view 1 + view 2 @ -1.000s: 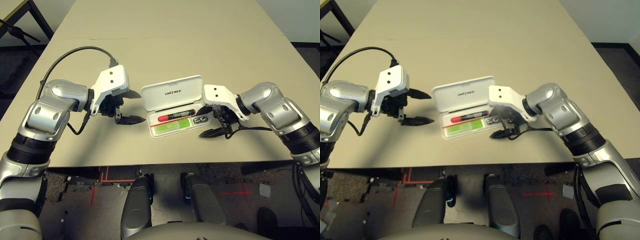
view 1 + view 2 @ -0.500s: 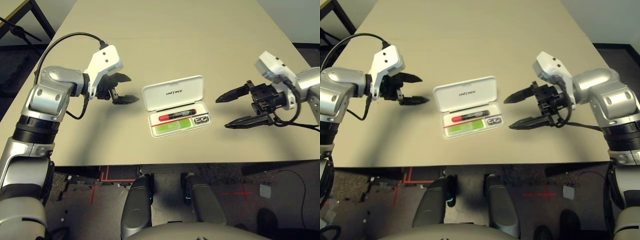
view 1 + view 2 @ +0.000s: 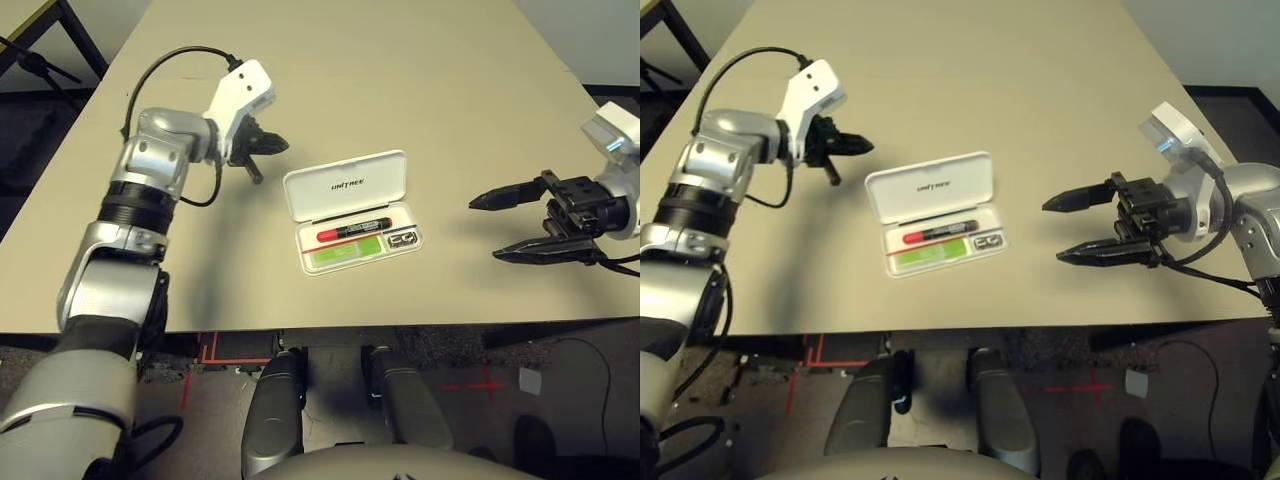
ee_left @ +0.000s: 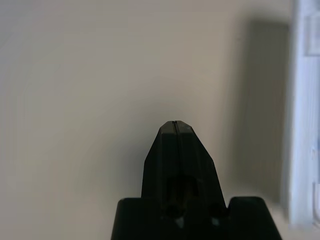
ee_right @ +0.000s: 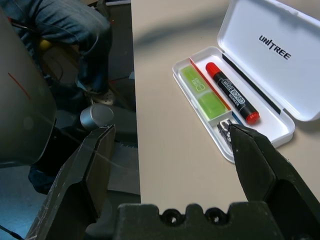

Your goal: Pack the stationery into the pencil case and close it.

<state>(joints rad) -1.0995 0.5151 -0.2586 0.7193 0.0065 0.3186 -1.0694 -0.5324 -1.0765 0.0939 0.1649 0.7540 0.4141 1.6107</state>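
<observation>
the stationery (image 3: 355, 230) lay inside the open case (image 3: 405, 215), apparently ready for closure; left of it the left gripper (image 3: 286, 146) was shut, empty, presumably for pushing the lid (image 3: 380, 172); right of it the right gripper (image 3: 482, 229) stood wide open, empty.

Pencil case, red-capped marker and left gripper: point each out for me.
Pencil case (image 3: 345, 179): left eye view, inside of the raised lid.
Red-capped marker (image 5: 233, 93): right wrist view, black barrel.
Left gripper (image 4: 175, 121): left wrist view, closed fingertips.

Head's paired eyes overlook one shared table; wrist cameras peer closer along fingers.
</observation>
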